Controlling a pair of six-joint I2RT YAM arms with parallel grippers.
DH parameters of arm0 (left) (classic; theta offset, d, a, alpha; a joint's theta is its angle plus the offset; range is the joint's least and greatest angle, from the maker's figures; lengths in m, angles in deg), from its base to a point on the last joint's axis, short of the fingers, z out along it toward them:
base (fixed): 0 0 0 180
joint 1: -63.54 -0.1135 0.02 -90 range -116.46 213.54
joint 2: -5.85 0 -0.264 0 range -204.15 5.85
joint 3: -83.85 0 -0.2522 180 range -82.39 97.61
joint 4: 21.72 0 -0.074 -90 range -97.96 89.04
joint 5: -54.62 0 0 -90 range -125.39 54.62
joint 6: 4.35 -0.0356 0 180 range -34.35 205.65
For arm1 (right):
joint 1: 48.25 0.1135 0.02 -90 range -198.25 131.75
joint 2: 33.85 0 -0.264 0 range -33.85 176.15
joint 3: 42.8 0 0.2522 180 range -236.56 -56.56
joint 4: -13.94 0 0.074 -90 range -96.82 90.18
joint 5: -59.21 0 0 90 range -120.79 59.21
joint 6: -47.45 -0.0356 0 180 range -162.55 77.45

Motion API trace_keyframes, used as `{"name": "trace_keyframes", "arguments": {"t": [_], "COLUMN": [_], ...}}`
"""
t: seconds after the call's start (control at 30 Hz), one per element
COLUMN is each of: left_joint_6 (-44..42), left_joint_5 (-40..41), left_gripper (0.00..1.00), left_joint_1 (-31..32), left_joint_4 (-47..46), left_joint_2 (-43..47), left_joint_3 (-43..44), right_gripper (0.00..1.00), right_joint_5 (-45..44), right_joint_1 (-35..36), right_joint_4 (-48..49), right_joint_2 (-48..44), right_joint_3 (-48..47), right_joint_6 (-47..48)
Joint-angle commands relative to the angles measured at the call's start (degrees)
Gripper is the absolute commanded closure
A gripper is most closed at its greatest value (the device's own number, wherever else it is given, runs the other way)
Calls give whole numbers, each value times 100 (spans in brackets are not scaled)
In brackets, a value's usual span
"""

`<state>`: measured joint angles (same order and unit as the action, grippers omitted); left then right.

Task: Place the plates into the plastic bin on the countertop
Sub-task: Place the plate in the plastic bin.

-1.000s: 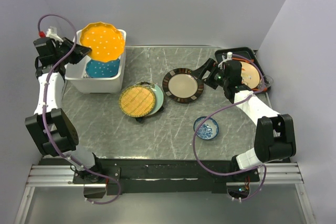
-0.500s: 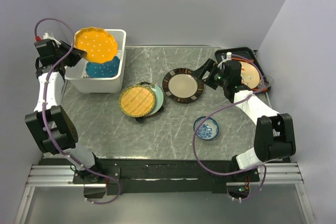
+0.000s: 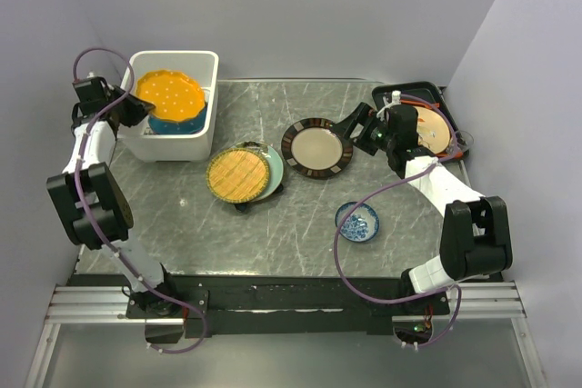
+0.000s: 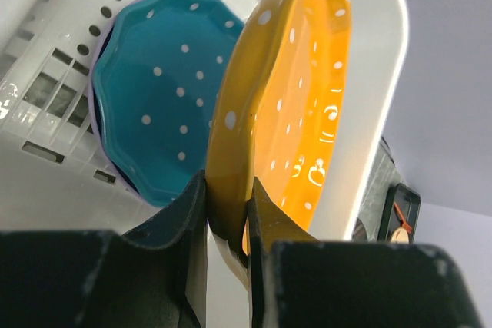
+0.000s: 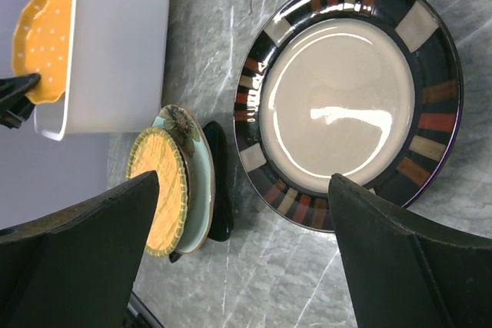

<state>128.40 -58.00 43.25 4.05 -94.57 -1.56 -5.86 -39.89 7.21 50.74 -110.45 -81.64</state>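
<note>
My left gripper is shut on the rim of the orange dotted plate, holding it tilted inside the white plastic bin, over a teal plate. In the left wrist view the fingers pinch the orange plate beside the teal plate. My right gripper is open and empty beside the dark brown plate, which fills the right wrist view. The yellow woven-pattern plate lies on a pale green plate on the grey countertop.
A small blue-and-white dish sits at the front right. A black tray with a tan plate stands at the back right. A black stand-like object lies under the green one. Walls close in behind and to the right.
My left gripper has lowered the orange dotted plate from above the bin's rim down into the bin, over the teal plate. The right arm has not moved.
</note>
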Motion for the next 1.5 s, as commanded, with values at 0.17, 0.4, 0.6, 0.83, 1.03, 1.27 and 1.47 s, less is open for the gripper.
{"name": "trace_keyframes", "arguments": {"t": [0.17,0.4,0.6,0.83,1.03,1.27,1.47], "left_joint_6": [50,-275,-609,-758,-829,-881,-960], "left_joint_5": [-552,-104,160,441,617,556,661], "left_gripper": [99,95,88,80,64,45,30], "left_joint_1": [8,131,351,456,482,474,483], "left_joint_4": [-244,240,828,1224,1567,1813,2068], "left_joint_2": [-407,-584,-882,-1119,-1322,-1542,-1708], "left_joint_3": [810,1144,1628,1882,2129,2305,2471], "right_gripper": [2,2,2,2,2,2,2], "right_joint_5": [38,47,74,100,135,179,170], "right_joint_1": [-27,-19,-19,-19,-19,-19,-19], "right_joint_4": [18,-52,-96,-149,-140,-88,-158], "right_joint_2": [92,145,180,197,233,189,171], "right_joint_3": [-122,-139,-166,-166,-148,-78,-131], "right_joint_6": [130,156,182,226,218,200,244]}}
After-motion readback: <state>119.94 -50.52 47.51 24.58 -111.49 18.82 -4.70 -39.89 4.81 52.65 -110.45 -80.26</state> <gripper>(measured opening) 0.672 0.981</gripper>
